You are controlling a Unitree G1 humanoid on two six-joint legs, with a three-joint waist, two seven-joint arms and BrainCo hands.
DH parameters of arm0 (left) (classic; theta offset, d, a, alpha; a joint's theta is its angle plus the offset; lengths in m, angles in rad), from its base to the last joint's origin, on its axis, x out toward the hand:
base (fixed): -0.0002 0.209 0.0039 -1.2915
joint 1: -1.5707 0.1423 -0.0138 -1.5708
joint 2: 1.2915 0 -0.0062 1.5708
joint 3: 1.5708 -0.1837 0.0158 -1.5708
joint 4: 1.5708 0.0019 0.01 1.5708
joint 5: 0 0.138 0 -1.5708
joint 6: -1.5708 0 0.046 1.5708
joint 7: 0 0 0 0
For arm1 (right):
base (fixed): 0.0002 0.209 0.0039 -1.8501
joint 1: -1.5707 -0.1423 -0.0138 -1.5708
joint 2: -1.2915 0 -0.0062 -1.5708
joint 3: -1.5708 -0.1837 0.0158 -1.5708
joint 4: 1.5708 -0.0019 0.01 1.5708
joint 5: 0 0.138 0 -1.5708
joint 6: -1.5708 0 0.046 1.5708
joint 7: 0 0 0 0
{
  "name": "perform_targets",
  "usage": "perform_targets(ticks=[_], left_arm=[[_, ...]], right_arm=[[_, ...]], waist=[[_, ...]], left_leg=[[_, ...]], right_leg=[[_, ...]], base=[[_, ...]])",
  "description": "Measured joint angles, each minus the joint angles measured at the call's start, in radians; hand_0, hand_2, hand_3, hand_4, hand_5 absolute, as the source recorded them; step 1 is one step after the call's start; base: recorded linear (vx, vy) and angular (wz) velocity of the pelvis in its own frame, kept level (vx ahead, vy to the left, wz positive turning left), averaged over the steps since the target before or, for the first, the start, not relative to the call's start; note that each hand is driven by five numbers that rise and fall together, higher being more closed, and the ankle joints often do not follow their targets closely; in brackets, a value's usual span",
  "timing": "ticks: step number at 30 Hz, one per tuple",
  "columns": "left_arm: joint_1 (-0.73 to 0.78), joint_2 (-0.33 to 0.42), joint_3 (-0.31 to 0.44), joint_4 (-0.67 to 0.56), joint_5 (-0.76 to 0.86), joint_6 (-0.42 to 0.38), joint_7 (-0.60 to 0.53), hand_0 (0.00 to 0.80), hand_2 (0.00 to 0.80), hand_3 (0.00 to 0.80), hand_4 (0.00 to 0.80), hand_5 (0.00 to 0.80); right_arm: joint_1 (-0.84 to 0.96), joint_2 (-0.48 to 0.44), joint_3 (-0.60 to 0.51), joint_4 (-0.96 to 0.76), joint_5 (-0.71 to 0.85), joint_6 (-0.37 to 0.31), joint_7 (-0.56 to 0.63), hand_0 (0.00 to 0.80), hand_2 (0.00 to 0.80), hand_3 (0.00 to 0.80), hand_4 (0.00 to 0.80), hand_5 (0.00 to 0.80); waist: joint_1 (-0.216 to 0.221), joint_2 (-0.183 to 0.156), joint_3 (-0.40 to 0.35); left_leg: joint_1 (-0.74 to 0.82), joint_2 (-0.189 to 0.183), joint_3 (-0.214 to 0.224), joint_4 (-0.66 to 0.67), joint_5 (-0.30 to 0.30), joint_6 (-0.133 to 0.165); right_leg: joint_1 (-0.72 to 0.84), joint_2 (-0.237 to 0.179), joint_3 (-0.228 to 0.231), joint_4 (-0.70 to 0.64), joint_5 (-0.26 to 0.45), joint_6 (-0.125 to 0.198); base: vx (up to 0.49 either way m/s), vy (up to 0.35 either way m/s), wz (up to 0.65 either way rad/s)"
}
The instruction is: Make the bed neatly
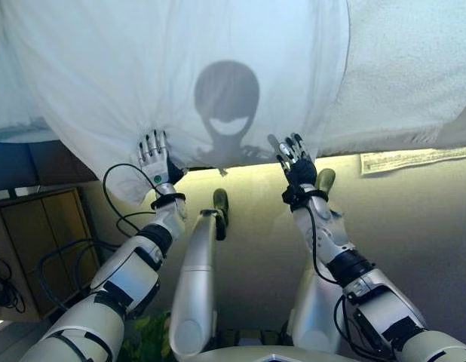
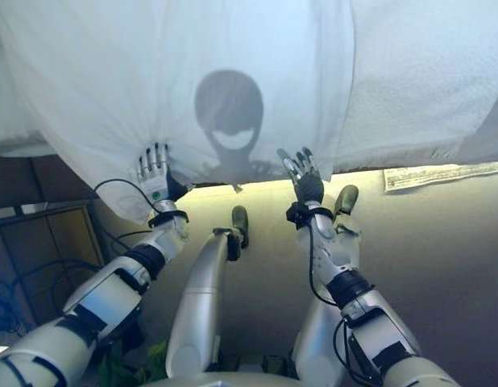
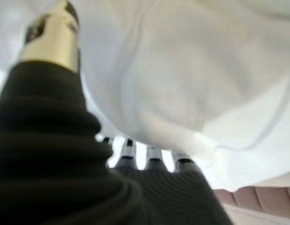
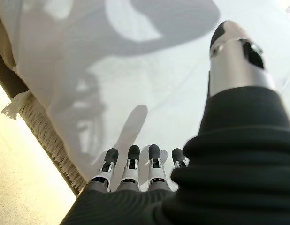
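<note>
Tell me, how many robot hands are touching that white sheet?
2. The left hand rests at the white sheet's hanging edge; the right hand reaches the same edge further right, fingers extended.

Both silver-grey arms reach forward side by side, elbows bent, dark ribbed wrist covers turned up. The left hand [image 1: 154, 162] shows its silver, dark-tipped fingers [image 1: 152, 143] straight and spread, pointing ahead. The right hand [image 1: 297, 164] matches it, its own fingers [image 4: 131, 161] straight in a row and its thumb [image 4: 233, 47] set apart, nothing clasped in either.
</note>
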Motion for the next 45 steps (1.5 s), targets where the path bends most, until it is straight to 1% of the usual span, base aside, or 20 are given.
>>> perform_targets(ticks=[2,3,5,7,11,12,13,14,15,20,22,32,37,40,41,45], left_arm=[[-0.008,0.008,0.001,-0.003,-0.024,0.004,0.015,0.0,0.0,0.0,0.0,0.0],[-0.01,0.017,0.005,-0.01,-0.029,0.003,0.019,0.0,0.0,0.0,0.0,0.0],[-0.018,0.025,0.007,-0.013,-0.03,0.003,0.021,0.0,0.0,0.0,0.0,0.0],[-0.023,0.028,0.007,-0.012,-0.029,0.0,0.019,0.0,0.0,0.0,0.0,0.0],[-0.026,0.029,0.008,-0.007,-0.029,0.008,0.002,0.0,0.0,0.0,0.0,0.0],[-0.027,0.03,0.008,-0.006,-0.03,0.014,-0.001,0.05,0.05,0.05,0.05,0.05],[-0.027,0.03,0.007,-0.006,-0.033,0.018,-0.003,0.213,0.213,0.213,0.213,0.213],[-0.027,0.031,0.007,-0.006,-0.039,0.022,-0.008,0.496,0.496,0.496,0.496,0.496],[-0.027,0.034,0.007,-0.006,-0.039,0.027,-0.008,0.8,0.8,0.8,0.8,0.8],[-0.079,0.064,0.008,-0.001,-0.039,0.05,-0.01,0.8,0.8,0.8,0.8,0.8],[-0.092,0.072,0.008,0.0,-0.039,0.053,-0.01,0.8,0.8,0.8,0.8,0.8],[-0.103,0.073,0.008,0.004,-0.039,0.055,-0.012,0.8,0.8,0.8,0.8,0.8],[-0.069,0.07,0.009,0.009,-0.06,0.035,-0.026,0.8,0.8,0.8,0.8,0.8],[-0.031,0.066,0.009,0.008,-0.059,0.014,-0.036,0.8,0.8,0.8,0.8,0.8],[-0.012,0.06,0.009,0.009,-0.059,0.013,-0.041,0.8,0.8,0.8,0.8,0.8],[0.037,0.041,0.011,0.015,-0.057,0.01,-0.076,0.8,0.8,0.8,0.8,0.8]], right_arm=[[-0.007,-0.008,-0.001,0.005,0.0,0.0,0.005,0.0,0.0,0.0,0.0,0.0],[-0.01,-0.01,-0.001,0.005,0.0,0.0,0.006,0.0,0.0,0.0,0.0,0.0],[-0.007,-0.012,-0.001,0.005,0.001,0.0,0.007,0.0,0.0,0.0,0.0,0.0],[-0.007,-0.019,-0.002,0.005,0.001,0.001,0.006,0.0,0.0,0.0,0.0,0.0],[-0.015,-0.041,-0.002,0.004,0.001,0.001,0.011,0.0,0.0,0.0,0.0,0.0],[-0.016,-0.043,-0.005,0.005,0.001,0.001,0.015,0.0,0.0,0.0,0.0,0.0],[-0.018,-0.043,-0.005,0.005,0.001,0.001,0.021,0.0,0.0,0.0,0.0,0.0],[-0.018,-0.041,-0.005,0.005,0.001,0.001,0.029,0.0,0.0,0.0,0.0,0.0],[-0.025,-0.039,-0.004,0.005,0.001,0.001,0.033,0.0,0.0,0.0,0.0,0.0],[-0.032,-0.045,-0.006,0.004,0.001,0.001,0.042,0.0,0.0,0.0,0.0,0.0],[-0.036,-0.046,-0.006,0.005,0.002,0.001,0.047,0.0,0.0,0.0,0.0,0.0],[-0.039,-0.052,-0.01,0.004,0.002,0.013,0.064,0.0,0.0,0.0,0.0,0.0],[-0.014,-0.055,-0.01,-0.01,0.01,0.029,0.068,0.0,0.0,0.0,0.0,0.0],[0.018,-0.053,-0.014,-0.035,0.01,0.03,0.073,0.0,0.0,0.0,0.0,0.0],[0.037,-0.052,-0.012,-0.041,0.009,0.03,0.075,0.0,0.0,0.0,0.0,0.0],[0.09,-0.052,-0.013,-0.05,0.008,0.03,0.074,0.0,0.0,0.0,0.0,0.0]], waist=[[-0.003,0.0,0.0],[-0.003,0.0,0.0],[-0.005,0.0,0.0],[-0.004,-0.001,0.001],[-0.008,-0.001,0.001],[-0.01,-0.001,0.001],[-0.013,-0.001,0.001],[-0.017,-0.001,0.001],[-0.025,-0.001,0.001],[-0.031,-0.001,0.001],[-0.031,-0.001,0.001],[-0.033,-0.001,0.001],[-0.04,0.0,0.001],[-0.049,0.001,0.001],[-0.049,0.002,0.001],[-0.047,0.013,-0.001]], left_leg=[[-0.027,0.007,0.011,0.014,-0.001,0.006],[-0.042,0.016,0.019,0.019,0.0,0.01],[-0.064,0.018,0.02,0.036,-0.004,0.01],[-0.073,0.019,0.018,0.046,-0.006,0.006],[-0.073,0.024,0.023,0.044,-0.008,0.007],[-0.073,0.023,0.024,0.045,-0.008,0.008],[-0.074,0.023,0.024,0.045,-0.009,0.008],[-0.075,0.023,0.023,0.045,-0.009,0.009],[-0.076,0.022,0.023,0.045,-0.009,0.009],[-0.085,0.024,0.024,0.044,-0.01,0.009],[-0.089,0.024,0.027,0.043,-0.011,0.008],[-0.067,0.026,0.053,0.03,-0.014,0.011],[0.003,0.021,0.064,-0.015,-0.011,0.011],[0.067,0.009,0.064,-0.059,-0.001,0.005],[0.105,0.006,0.065,-0.081,0.004,-0.001],[0.221,-0.008,0.06,-0.158,0.023,-0.009]], right_leg=[[-0.027,0.004,0.007,-0.009,0.006,0.01],[-0.042,0.005,0.007,-0.007,0.01,0.017],[-0.064,0.008,0.013,0.007,0.013,0.016],[-0.075,0.014,0.019,0.012,0.022,0.003],[-0.075,0.018,0.022,0.002,0.023,0.004],[-0.075,0.018,0.022,0.001,0.023,0.004],[-0.075,0.018,0.023,0.001,0.023,0.005],[-0.075,0.018,0.023,0.001,0.023,0.004],[-0.075,0.018,0.023,0.001,0.023,0.004],[-0.086,0.02,0.024,0.001,0.023,0.004],[-0.093,0.02,0.026,0.002,0.027,-0.001],[-0.089,0.018,0.044,0.008,0.027,-0.002],[-0.042,0.012,0.049,-0.002,0.022,0.0],[0.006,0.002,0.047,-0.004,0.006,0.0],[0.036,-0.002,0.045,-0.009,0.0,0.0],[0.137,-0.019,0.024,-0.029,-0.019,0.001]], base=[[-0.014,-0.005,-0.16],[-0.015,-0.006,-0.21],[-0.009,-0.001,-0.05],[0.0,0.0,0.0],[-0.02,0.011,-0.05],[0.0,0.0,0.0],[0.0,0.0,0.0],[-0.024,0.01,0.03],[0.0,0.0,0.0],[0.0,0.0,0.0],[-0.015,0.043,-0.01],[-0.002,0.031,-0.01],[0.016,-0.008,-0.02],[0.055,-0.032,0.07],[0.067,-0.03,0.03],[0.085,-0.009,0.07]])
